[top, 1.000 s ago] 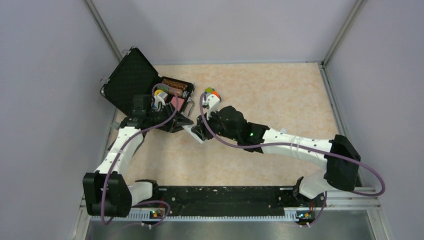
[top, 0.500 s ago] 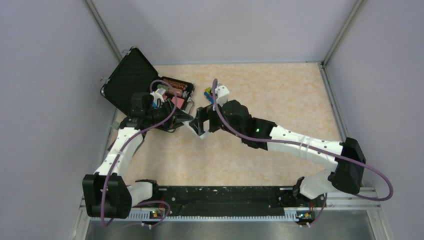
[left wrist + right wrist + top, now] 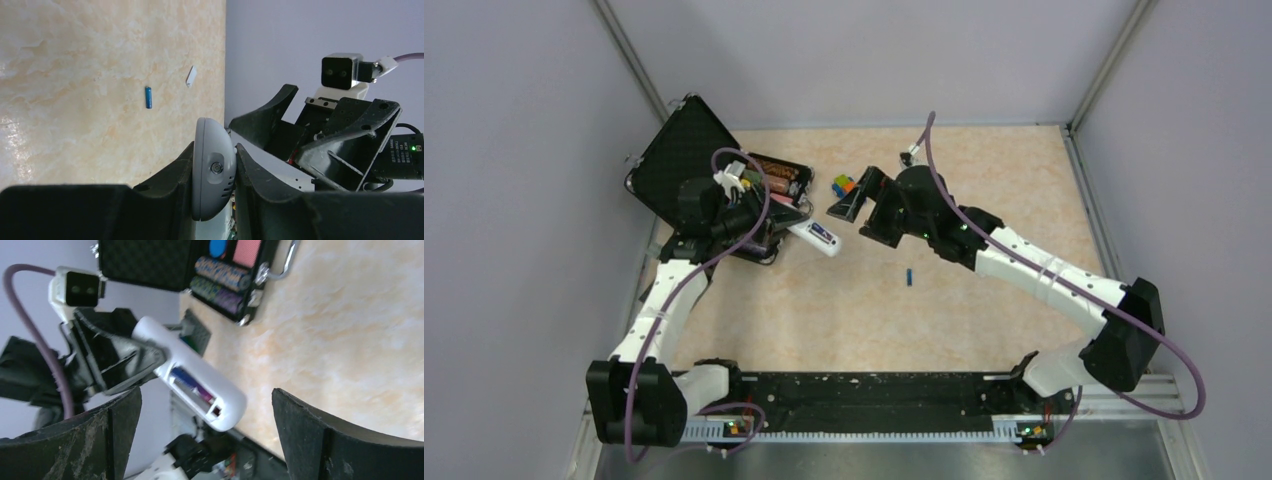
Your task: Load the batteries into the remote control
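The right claw [image 3: 854, 196] has pulled away from the remote control [image 3: 817, 237], which it was pressed against half a second ago. A blue battery [image 3: 910, 277] now lies loose near the middle of the counter [image 3: 1024, 170], closer to the front edge than either claw and well apart from both. Farther back and toward the left edge, the left claw [image 3: 215, 148] is clenched on the remote control. Its fingers pinch the handset's two long sides at one end, so the rest juts out over the counter toward the right claw. The open battery bay faces the right wrist camera, and a darker battery [image 3: 191, 382] sits inside it. The right claw hangs spread wide with nothing in it, just beyond the handset's free end and not touching it. A toy car [image 3: 843, 185] sits close by it toward the far edge, and an open black case [image 3: 686, 150] stands in the far left corner.
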`<act>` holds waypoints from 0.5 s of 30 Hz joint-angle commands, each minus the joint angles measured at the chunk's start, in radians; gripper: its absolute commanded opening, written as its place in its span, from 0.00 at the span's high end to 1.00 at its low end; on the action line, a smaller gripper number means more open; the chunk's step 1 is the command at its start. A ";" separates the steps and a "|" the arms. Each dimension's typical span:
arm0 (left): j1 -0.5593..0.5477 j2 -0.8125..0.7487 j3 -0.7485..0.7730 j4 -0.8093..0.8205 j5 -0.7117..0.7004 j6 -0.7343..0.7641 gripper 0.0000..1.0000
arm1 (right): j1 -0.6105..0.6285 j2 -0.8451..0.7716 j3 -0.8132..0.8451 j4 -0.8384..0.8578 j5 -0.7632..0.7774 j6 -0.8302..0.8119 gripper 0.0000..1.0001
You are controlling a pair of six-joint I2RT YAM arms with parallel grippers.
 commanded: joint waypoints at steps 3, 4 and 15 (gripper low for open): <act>-0.002 -0.015 0.027 0.072 -0.018 -0.032 1.00 | -0.009 0.017 -0.062 0.134 -0.254 0.341 0.01; -0.002 -0.012 0.031 0.074 -0.019 -0.034 1.00 | -0.010 0.022 -0.078 0.154 -0.263 0.366 0.01; -0.002 0.011 0.057 0.084 0.000 -0.040 1.00 | -0.003 0.084 -0.054 0.197 -0.286 0.411 0.01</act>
